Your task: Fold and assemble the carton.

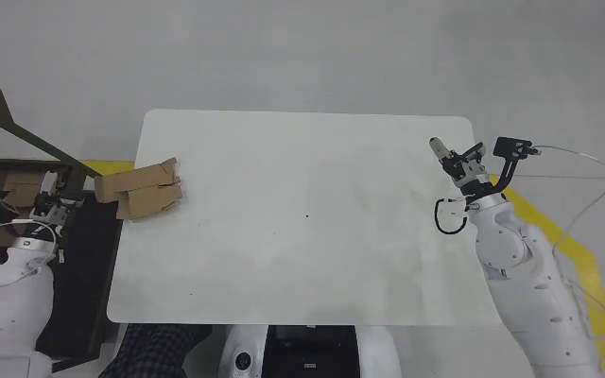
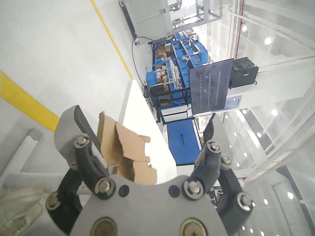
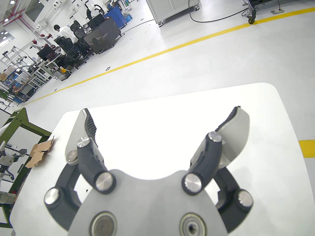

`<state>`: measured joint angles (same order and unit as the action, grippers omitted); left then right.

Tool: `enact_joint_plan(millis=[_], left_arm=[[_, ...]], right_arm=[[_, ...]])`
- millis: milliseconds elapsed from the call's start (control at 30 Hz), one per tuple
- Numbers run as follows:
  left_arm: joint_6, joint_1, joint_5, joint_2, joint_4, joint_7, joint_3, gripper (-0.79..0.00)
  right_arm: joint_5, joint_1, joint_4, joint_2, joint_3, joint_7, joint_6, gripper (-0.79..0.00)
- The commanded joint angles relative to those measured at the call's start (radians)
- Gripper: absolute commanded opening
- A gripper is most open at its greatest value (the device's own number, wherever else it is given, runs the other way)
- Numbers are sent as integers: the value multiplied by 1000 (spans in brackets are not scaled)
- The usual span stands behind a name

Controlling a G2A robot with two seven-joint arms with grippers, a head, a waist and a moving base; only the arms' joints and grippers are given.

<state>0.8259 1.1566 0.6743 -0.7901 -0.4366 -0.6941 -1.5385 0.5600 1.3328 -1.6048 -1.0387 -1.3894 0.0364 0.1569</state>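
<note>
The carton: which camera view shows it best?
The top view: the whole carton lies unhidden at the edge of the table. The left wrist view shows it close but partly hidden by the left gripper. The right wrist view shows it whole but far and small.

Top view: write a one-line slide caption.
Unassembled carton overhangs the table's edge; open right gripper hovers at the opposite side.

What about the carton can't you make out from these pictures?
Left wrist view: the carton is partly hidden behind the left gripper, by one of its fingers and its base.
Top view: the carton is too small to tell its creases or which flaps are folded.
Right wrist view: it lies far off at the table edge, too small for detail.
</note>
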Motion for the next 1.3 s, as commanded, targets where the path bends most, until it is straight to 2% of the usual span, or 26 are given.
enact_joint_plan(millis=[0, 267, 667, 733, 767, 1033, 1200, 1267], left_arm=[[17, -19, -75, -8, 29, 44, 29, 0], [-3, -79, -189, -42, 129, 145, 86, 0], [11, -160, -300, -76, 149, 171, 136, 0], [5, -171, -319, -77, 155, 167, 140, -200], [11, -177, -339, -75, 160, 183, 143, -259], [-22, -197, -341, -79, 177, 129, 139, -471], [-32, -200, -300, -80, 182, 65, 122, -785], [-33, -202, -282, -80, 180, 38, 114, -785]], right_arm=[[0, 0, 0, 0, 0, 0, 0, 0], [0, 0, 0, 0, 0, 0, 0, 0], [0, 0, 0, 0, 0, 0, 0, 0], [0, 0, 0, 0, 0, 0, 0, 0], [0, 0, 0, 0, 0, 0, 0, 0], [0, 0, 0, 0, 0, 0, 0, 0], [0, 0, 0, 0, 0, 0, 0, 0], [0, 0, 0, 0, 0, 0, 0, 0]])
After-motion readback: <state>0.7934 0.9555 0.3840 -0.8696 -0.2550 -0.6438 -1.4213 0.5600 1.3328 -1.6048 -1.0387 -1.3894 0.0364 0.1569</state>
